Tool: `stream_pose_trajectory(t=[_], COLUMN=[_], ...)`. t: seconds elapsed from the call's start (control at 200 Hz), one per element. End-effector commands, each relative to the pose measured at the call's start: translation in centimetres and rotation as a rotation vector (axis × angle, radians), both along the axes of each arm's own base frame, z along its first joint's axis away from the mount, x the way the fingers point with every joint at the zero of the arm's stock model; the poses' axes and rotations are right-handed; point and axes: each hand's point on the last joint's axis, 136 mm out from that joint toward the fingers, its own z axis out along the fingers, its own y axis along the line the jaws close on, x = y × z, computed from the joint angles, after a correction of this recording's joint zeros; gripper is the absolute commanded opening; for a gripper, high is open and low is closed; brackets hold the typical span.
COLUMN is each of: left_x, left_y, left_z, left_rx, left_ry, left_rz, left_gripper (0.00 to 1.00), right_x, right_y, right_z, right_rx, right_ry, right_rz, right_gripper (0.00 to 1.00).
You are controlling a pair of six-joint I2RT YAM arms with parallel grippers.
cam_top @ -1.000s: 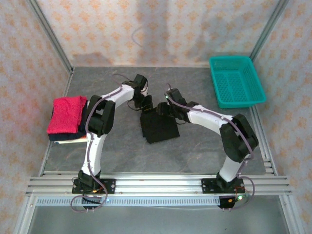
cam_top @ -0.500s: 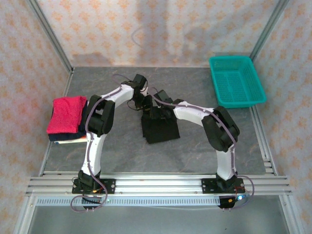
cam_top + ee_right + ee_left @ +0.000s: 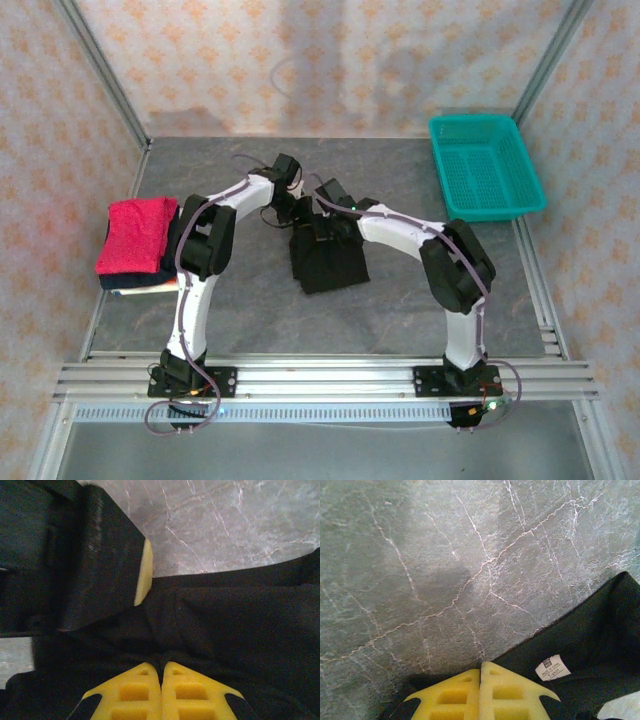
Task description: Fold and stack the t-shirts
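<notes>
Two grips on the black tee (image 3: pixel 328 262): left claw (image 3: pixel 480 664) clamps its collar edge, right claw (image 3: pixel 161 665) pinches cloth just beside; pink tee (image 3: pixel 135 235) lies folded far left.

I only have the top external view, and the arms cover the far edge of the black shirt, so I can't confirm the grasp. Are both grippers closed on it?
Observer: On the left wrist view, the left gripper is pinched shut on the black t-shirt, right at its edge.
Operator: And the right?
Observer: The right gripper is shut too, with cloth creasing toward its tips.
Operator: Which end of the shirt is that?
Observer: Probably the collar end: a white label sits just beside the left gripper.
</notes>
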Motion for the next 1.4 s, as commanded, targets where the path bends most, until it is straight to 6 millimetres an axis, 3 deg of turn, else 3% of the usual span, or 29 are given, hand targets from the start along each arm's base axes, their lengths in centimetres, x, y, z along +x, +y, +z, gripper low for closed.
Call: stream_pose_trajectory(t=[0.0, 0.07, 0.34, 0.731, 0.821, 0.976, 1.031, 1.096, 1.221, 1.391], left_x=[-0.3, -0.4, -0.6, -0.7, -0.4, 0.4, 0.6, 0.7, 0.5, 0.1], left_y=[0.2, 0.2, 0.1, 0.1, 0.3, 1.8, 2.5, 3.2, 4.3, 6.3], left_z=[0.4, 0.4, 0.5, 0.1, 0.2, 1.4, 2.1, 2.8, 4.1, 5.2], left_rx=[-0.005, -0.007, -0.014, -0.02, -0.032, -0.046, -0.044, -0.038, -0.009, -0.012], left_ry=[-0.012, -0.01, -0.006, 0.005, 0.009, -0.012, -0.026, -0.033, -0.056, -0.081], left_rz=[-0.022, -0.023, -0.033, -0.02, 0.002, 0.068, 0.086, 0.096, 0.116, 0.179], left_gripper=[0.0, 0.0, 0.0, 0.0, 0.0, 0.12, 0.21, 0.35, 0.52, 0.64], right_x=[0.9, 0.9, 3.0, 6.0, 6.3, 6.0, 5.7, 5.3, 4.1, 2.0], right_y=[-0.4, -0.7, -0.6, -0.4, -0.5, -0.8, -1.1, -1.6, -2.3, -1.9], right_z=[3.5, 3.8, 3.6, -0.7, -1.0, 0.6, 1.4, 2.4, 3.7, 4.6], right_rx=[0.048, 0.051, 0.05, 0.037, 0.044, 0.065, 0.072, 0.075, 0.089, 0.065], right_ry=[-0.11, -0.128, -0.152, -0.086, -0.082, -0.114, -0.13, -0.15, -0.166, -0.179], right_rz=[-0.049, -0.065, -0.087, -0.1, -0.099, -0.098, -0.099, -0.101, -0.104, -0.059], right_gripper=[0.1, 0.0, 0.0, 0.0, 0.14, 0.46, 0.56, 0.58, 0.59, 0.61])
